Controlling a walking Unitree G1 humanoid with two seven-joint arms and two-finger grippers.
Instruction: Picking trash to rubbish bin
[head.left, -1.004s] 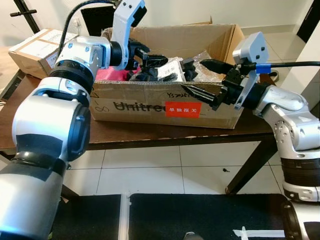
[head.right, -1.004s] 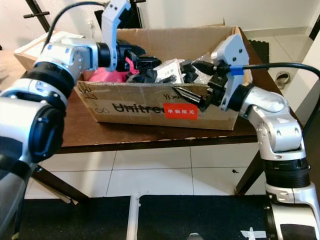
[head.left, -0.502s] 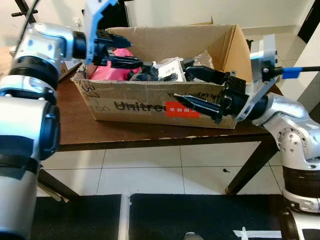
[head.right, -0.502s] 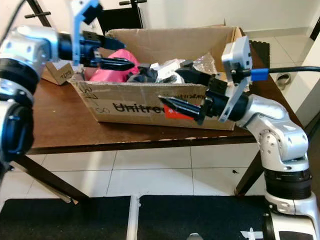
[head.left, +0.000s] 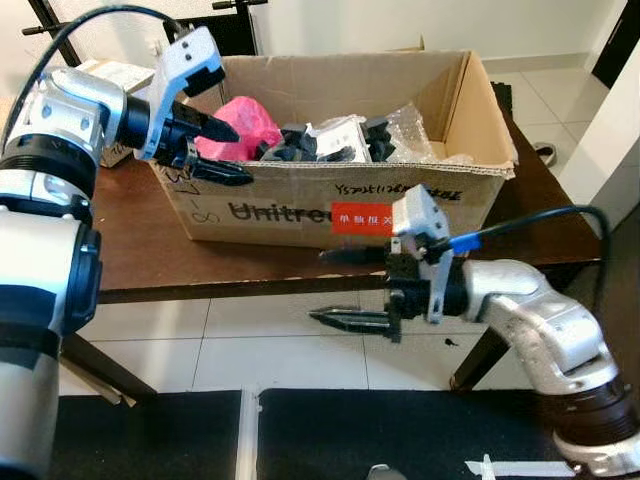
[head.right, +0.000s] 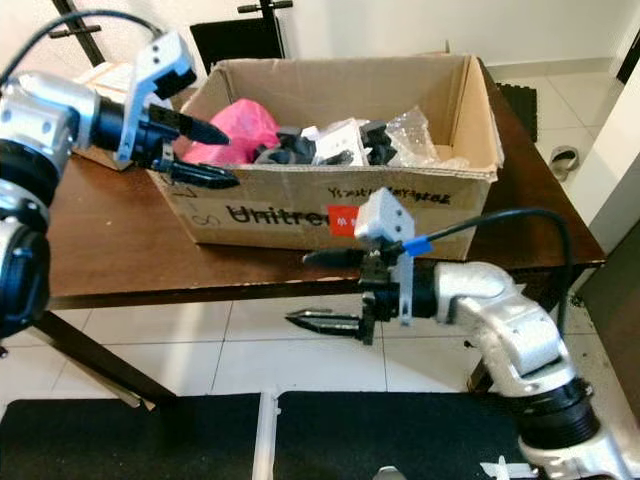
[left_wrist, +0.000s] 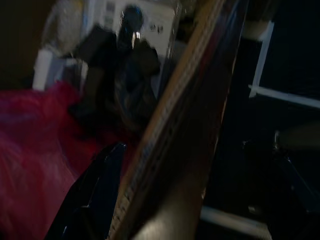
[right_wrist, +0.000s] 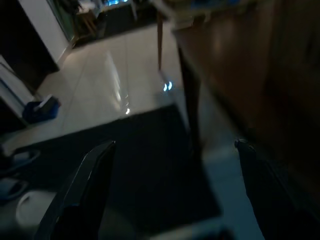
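Two grippers show in the left eye view: the left gripper (head.left: 222, 153) straddles the front wall of the cardboard box (head.left: 300, 205) on the desk (head.left: 140, 250), fingers spread wide beside the pink trash bag (head.left: 245, 125). The right gripper (head.left: 345, 287) hangs below the desk's front edge, wide apart and empty. Left wrist view: the box wall runs between the dark fingers (left_wrist: 95, 195), pink bag inside.

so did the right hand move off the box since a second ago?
Yes. The right hand has dropped from the cardboard box's front rim to below the table edge, fingers open and empty.
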